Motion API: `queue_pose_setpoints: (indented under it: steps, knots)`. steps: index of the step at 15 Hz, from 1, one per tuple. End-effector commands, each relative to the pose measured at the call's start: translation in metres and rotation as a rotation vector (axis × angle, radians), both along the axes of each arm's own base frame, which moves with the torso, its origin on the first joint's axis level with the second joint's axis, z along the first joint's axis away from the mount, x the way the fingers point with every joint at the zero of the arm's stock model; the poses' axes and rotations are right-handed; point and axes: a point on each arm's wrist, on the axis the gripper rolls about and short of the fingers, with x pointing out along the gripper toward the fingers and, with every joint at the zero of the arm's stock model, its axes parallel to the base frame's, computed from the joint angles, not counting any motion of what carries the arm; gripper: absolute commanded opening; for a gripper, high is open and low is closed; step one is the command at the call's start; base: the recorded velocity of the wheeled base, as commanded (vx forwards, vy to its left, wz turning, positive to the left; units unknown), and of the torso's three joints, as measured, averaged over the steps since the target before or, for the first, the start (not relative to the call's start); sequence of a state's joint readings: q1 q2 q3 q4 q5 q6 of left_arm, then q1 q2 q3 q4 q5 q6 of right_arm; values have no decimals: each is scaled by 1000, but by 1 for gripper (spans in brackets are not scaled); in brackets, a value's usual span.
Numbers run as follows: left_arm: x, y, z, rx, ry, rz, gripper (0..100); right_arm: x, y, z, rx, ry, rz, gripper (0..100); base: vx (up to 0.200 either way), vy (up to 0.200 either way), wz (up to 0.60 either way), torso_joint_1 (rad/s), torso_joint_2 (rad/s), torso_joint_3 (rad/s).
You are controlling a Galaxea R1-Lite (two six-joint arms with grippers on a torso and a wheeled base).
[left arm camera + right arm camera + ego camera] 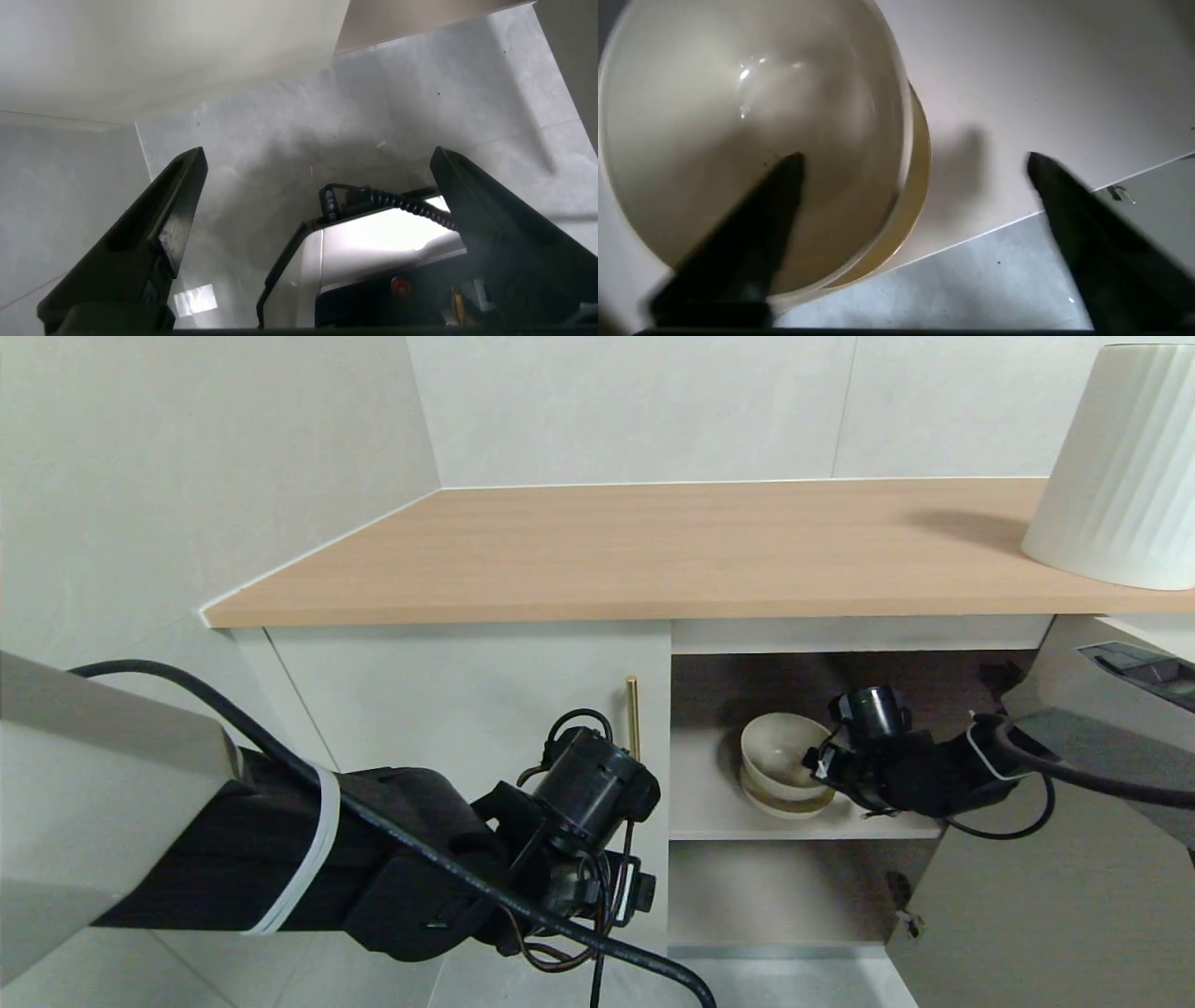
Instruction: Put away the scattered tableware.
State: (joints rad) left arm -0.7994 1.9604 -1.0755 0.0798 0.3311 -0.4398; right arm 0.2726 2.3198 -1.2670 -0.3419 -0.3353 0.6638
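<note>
Nearly done: bowl already shelved

The bowl sits stacked on a yellowish dish on the upper shelf; the table carries a white ribbed shade, so little seems left. The right tool is far inside the cupboard, open, straddling the bowl's rim. The left tool hangs low by the closed left door, open and empty

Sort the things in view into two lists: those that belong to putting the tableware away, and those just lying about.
Belongs to the job: cream bowl, yellowish dish under it, cabinet shelf, right claw.
Just lying about: white lampshade, wooden countertop, left claw.
</note>
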Motion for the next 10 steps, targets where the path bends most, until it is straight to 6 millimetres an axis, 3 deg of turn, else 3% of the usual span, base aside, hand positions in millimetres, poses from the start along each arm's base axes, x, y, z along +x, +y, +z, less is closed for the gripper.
queue_pose_setpoints:
  steps: [1,3,6,10]
  knots:
    - [0,0,0,0,0,1,100,-2,0,4,1,-5,3,100,0,0,0,0,0,0]
    - [0,1,2,-4,-4,2,100,-10,1,12,6,-1,19,100,0,0,0,0,0,0]
    - [1,17,28,-57,-58,37,100,-45,7,35,30,17,135,100,0,0,0,0,0,0]
    - [-26,70,85,-152,-189,86,100,-143,18,86,-71,-3,489,100,0,0,0,0,0,0]
